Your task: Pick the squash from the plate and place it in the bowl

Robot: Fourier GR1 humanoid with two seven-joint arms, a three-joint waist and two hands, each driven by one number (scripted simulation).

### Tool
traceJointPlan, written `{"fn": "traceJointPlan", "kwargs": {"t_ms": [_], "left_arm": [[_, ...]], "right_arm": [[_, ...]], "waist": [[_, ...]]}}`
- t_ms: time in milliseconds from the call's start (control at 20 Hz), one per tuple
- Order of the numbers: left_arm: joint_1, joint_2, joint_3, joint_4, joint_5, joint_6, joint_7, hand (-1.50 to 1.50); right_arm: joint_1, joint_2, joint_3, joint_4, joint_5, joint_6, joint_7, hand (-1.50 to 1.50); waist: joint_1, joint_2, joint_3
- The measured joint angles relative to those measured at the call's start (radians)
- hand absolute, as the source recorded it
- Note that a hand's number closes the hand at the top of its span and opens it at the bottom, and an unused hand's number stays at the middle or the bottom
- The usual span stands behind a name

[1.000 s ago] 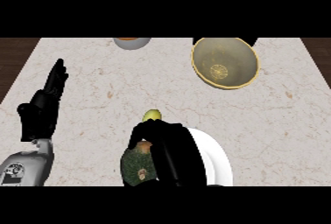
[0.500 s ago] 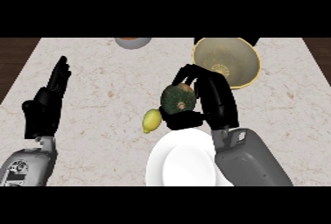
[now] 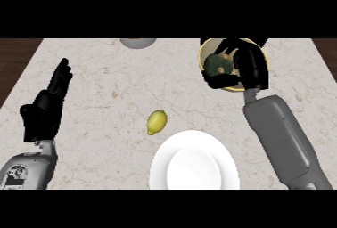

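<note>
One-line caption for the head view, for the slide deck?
Right hand holds the squash over the bowl; plate empty, lemon beside it.

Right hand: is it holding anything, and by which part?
Yes: the right hand is curled round the green squash, gripping its sides, over the bowl.

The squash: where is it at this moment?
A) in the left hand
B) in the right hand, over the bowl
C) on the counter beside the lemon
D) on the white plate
B: the right hand curls round the dark green squash above the yellow bowl; the plate holds nothing.
</note>
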Motion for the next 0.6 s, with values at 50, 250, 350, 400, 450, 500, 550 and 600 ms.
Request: {"fn": "traceJointPlan", "kwargs": {"t_ms": [50, 250, 350, 400, 450, 500, 550, 600], "left_arm": [[-0.003, -0.002, -0.001, 0.000, 0.001, -0.002, 0.001, 0.00], [-0.010, -0.005, -0.003, 0.009, -0.002, -0.006, -0.009, 0.00], [-0.022, 0.000, -0.002, 0.006, 0.001, -0.015, 0.000, 0.00], [-0.031, -0.006, -0.009, 0.007, -0.003, -0.012, 0.004, 0.00], [-0.032, -0.002, -0.004, 0.006, 0.002, -0.019, 0.004, 0.00], [-0.034, -0.006, -0.007, 0.013, -0.003, -0.016, -0.004, 0.00], [-0.032, -0.007, -0.007, 0.016, -0.001, -0.018, -0.012, 0.00], [-0.037, -0.011, -0.011, 0.017, -0.004, -0.017, -0.009, 0.00]], "right_arm": [[-0.022, -0.012, -0.009, 0.052, 0.018, -0.016, -0.020, 1.50], [-0.105, -0.054, -0.064, 0.269, 0.066, -0.102, -0.108, 1.50], [-0.151, -0.065, -0.087, 0.377, 0.085, -0.148, -0.148, 1.50], [-0.175, -0.072, -0.100, 0.430, 0.087, -0.163, -0.171, 1.50], [-0.188, -0.077, -0.114, 0.479, 0.088, -0.182, -0.195, 1.50], [-0.200, -0.081, -0.128, 0.525, 0.086, -0.198, -0.218, 1.50], [-0.214, -0.089, -0.148, 0.564, 0.071, -0.194, -0.243, 1.50], [-0.232, -0.089, -0.167, 0.600, 0.056, -0.187, -0.251, 1.50]], "waist": [[0.003, 0.001, 0.000], [0.017, 0.006, 0.000], [0.025, 0.010, 0.001], [0.028, 0.011, 0.001], [0.032, 0.013, 0.001], [0.034, 0.015, 0.001], [0.037, 0.016, 0.001], [0.040, 0.018, 0.002]]}}
